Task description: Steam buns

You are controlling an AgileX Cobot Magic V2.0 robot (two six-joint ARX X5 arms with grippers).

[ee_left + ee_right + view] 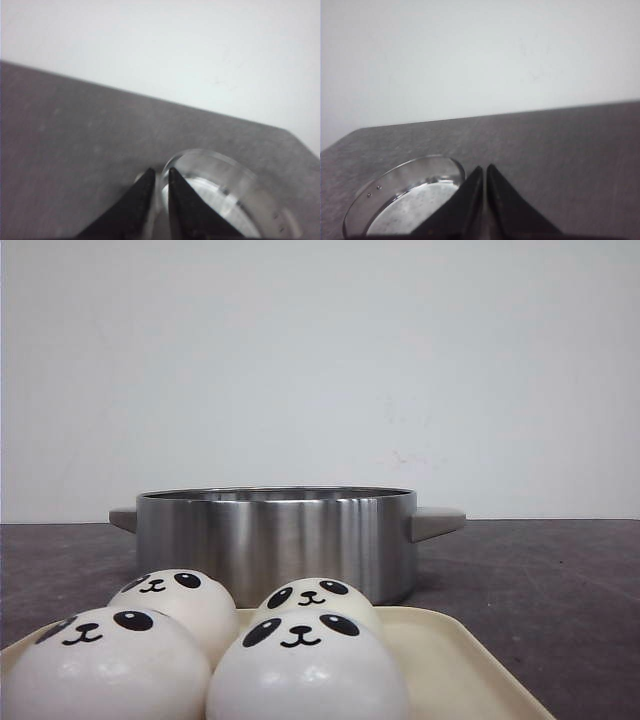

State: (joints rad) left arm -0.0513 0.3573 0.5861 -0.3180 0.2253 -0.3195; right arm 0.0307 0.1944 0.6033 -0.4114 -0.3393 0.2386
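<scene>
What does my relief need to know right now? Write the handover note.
Left tool: shut, empty, by the pot's rim.
Right tool: shut, empty, also near the pot.
Four buns sit together on the tray, in front of the pot.
Done: nothing loaded; what shows of the pot's inside holds no bun.
Left: move all four buns into the pot.

Four glossy white dome-shaped panda-face buns are crowding the near left of the cream rectangular tray, touching one another and leaving only its right side bare. Just behind the tray, the wide brushed-steel pot with stubby side handles is standing open-topped, blocking the middle of the dark grey speckled counter. Bare counter is lying to either side of the pot.
</scene>
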